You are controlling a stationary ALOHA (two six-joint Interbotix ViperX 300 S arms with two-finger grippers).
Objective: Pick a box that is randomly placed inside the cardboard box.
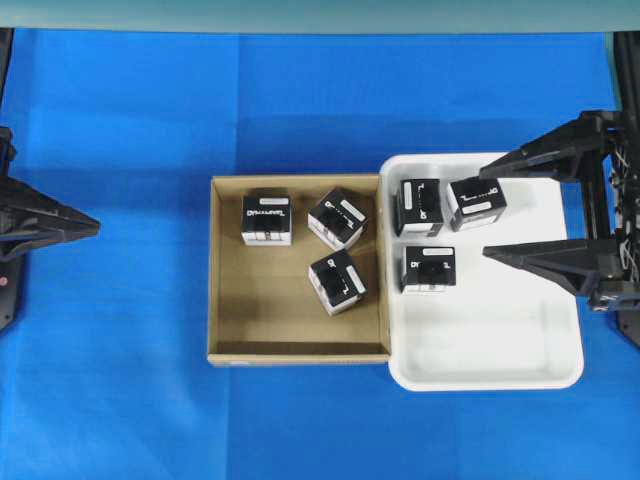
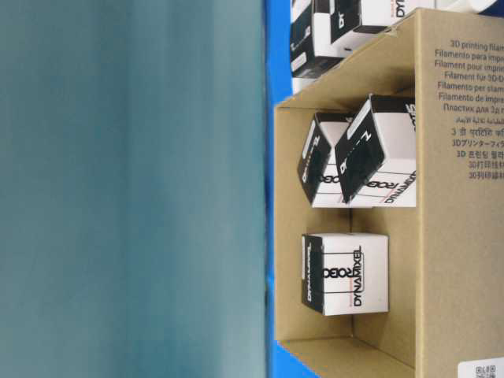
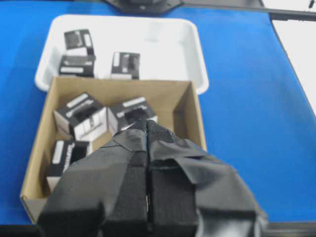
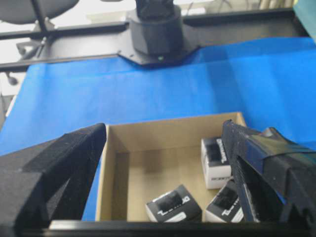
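The brown cardboard box (image 1: 258,305) sits mid-table and holds three black boxes with white labels: one at the back left (image 1: 267,218), one at the back right (image 1: 337,218), one nearer the middle right (image 1: 337,281). My right gripper (image 1: 485,212) is open wide and hovers over the white tray, right of the cardboard box. The right wrist view looks between its spread fingers (image 4: 79,158) into the cardboard box (image 4: 158,131). My left gripper (image 1: 95,228) is shut and empty at the far left, well clear of the cardboard box (image 3: 190,106); its tips (image 3: 147,123) are pressed together.
A white plastic tray (image 1: 500,340) touches the cardboard box's right wall and holds three more black cartons (image 1: 419,207), (image 1: 477,203), (image 1: 429,268). Blue cloth (image 1: 120,380) covers the table. The table-level view shows the cardboard box (image 2: 457,236) side-on with its cartons (image 2: 346,273).
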